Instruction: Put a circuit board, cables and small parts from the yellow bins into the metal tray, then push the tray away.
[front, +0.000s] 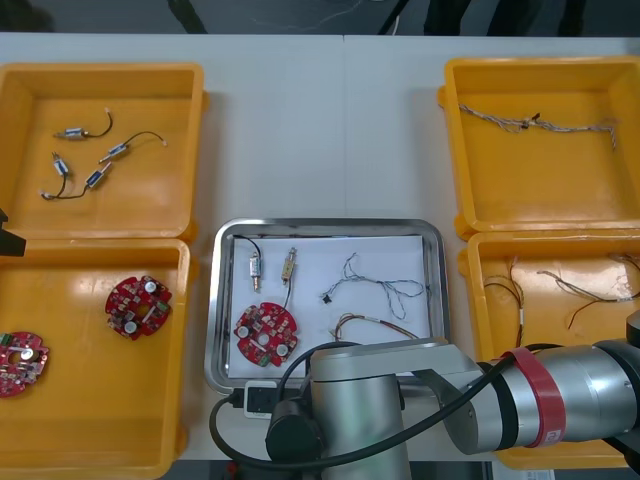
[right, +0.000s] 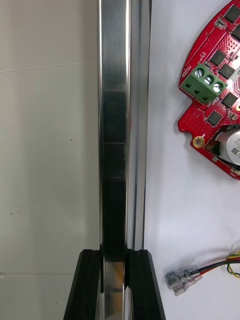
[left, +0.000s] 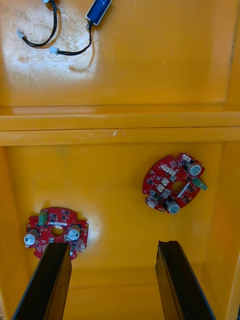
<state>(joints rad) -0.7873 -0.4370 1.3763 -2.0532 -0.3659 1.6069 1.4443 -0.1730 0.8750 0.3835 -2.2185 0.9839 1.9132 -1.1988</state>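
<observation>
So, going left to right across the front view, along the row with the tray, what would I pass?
The near left yellow bin with two circuit boards → metal tray → near right yellow bin with cables.

The right pincer clamps the metal tray; left pincer gapes.

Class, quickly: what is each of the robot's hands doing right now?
Left hand: open, holding nothing, above a yellow bin.
Right hand: closed on the metal tray's rim.

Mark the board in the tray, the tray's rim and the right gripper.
circuit board (front: 265, 335): front view, its middle.
metal tray (right: 114, 125): right wrist view, its rim.
right gripper (right: 115, 256): right wrist view, between fingertips.
</observation>
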